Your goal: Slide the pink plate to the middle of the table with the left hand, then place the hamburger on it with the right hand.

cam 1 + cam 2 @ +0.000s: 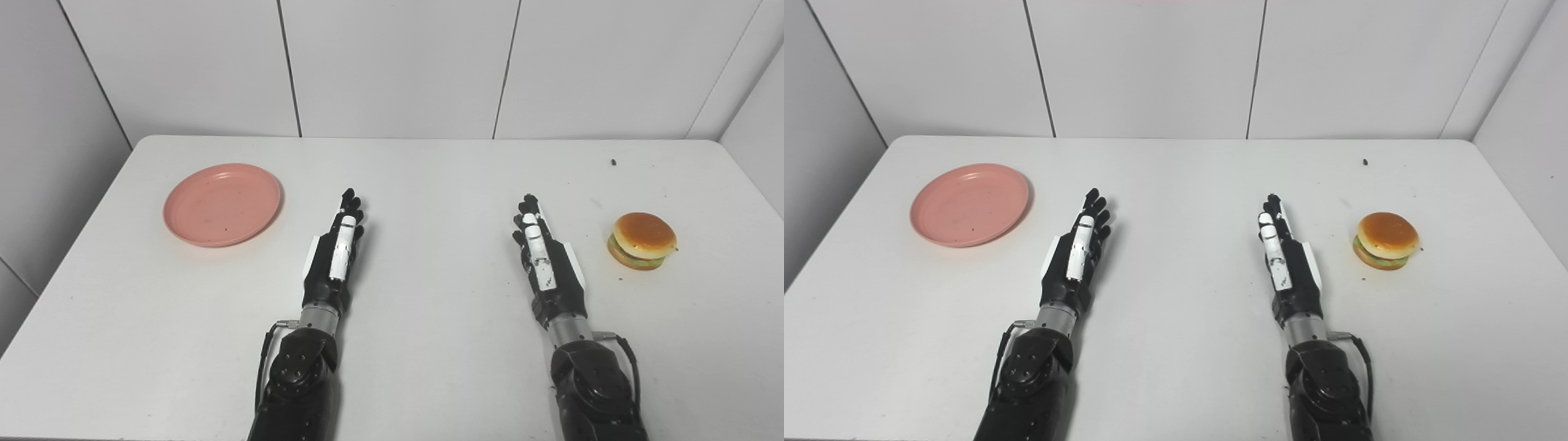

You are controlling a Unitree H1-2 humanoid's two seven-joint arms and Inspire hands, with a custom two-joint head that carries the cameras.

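The pink plate (222, 204) lies empty on the white table (429, 177) at the far left. The hamburger (642, 240) sits on the table at the right. My left hand (338, 254) rests over the table just left of the middle, fingers straight and pointing away, open and empty, to the right of the plate and apart from it. My right hand (542, 257) is likewise open and empty, fingers straight, to the left of the hamburger and apart from it.
A small dark speck (614, 162) lies on the table behind the hamburger. White panelled walls (392, 61) stand behind the table and along both sides. Bare table surface lies between the two hands.
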